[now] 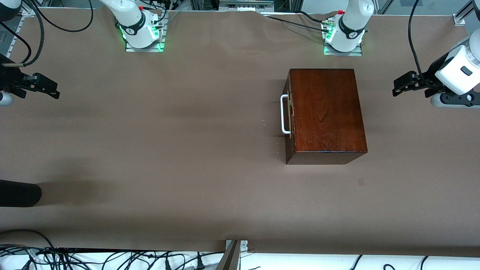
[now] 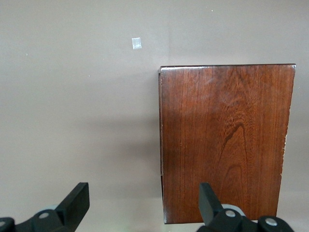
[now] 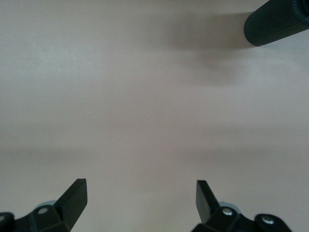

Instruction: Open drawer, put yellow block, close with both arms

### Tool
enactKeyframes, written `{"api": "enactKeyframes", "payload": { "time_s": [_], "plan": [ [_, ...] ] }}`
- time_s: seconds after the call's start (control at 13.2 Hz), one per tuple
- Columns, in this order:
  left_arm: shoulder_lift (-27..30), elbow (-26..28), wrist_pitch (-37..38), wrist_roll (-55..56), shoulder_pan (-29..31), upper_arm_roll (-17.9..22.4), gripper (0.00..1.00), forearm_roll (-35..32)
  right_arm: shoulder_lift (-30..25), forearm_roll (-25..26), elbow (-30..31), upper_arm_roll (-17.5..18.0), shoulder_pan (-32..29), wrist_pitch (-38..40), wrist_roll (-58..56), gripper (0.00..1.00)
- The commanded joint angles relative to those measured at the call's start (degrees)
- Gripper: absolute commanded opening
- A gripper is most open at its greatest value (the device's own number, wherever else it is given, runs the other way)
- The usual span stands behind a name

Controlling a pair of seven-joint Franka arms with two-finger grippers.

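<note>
**Waiting wide over a shut drawer**

Hanging at opposite ends of the table, both arms wait. The left gripper holds its fingers spread wide with nothing between them; the mahogany box lies out ahead of one fingertip. Its drawer sits pushed in, white handle facing the right arm's end. The right gripper is equally spread, bare tabletop between its fingers, a black ribbed cylinder out ahead.

You get even, soft overhead light; faint shadows streak the table, the box top shows mild sheen, and all views look sharp
</note>
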State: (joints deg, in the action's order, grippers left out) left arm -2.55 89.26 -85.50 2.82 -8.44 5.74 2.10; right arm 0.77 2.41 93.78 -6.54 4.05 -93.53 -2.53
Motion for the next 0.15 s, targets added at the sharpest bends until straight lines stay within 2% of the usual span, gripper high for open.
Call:
{"api": "enactKeyframes", "payload": {
  "time_s": [0.0, 0.08],
  "plan": [
    [1.32, 0.82, -0.37, -0.62, 0.35, -0.38, 1.0, 0.27, -0.33, -0.3, -0.27, -0.05, -0.01, 0.45, 0.6, 1.0],
    [1.24, 0.65, -0.55, -0.71, 0.35, -0.38, 1.0, 0.27, -0.33, -0.22, -0.27, -0.05, -0.01, 0.45, 0.6, 1.0]
  ]
}}
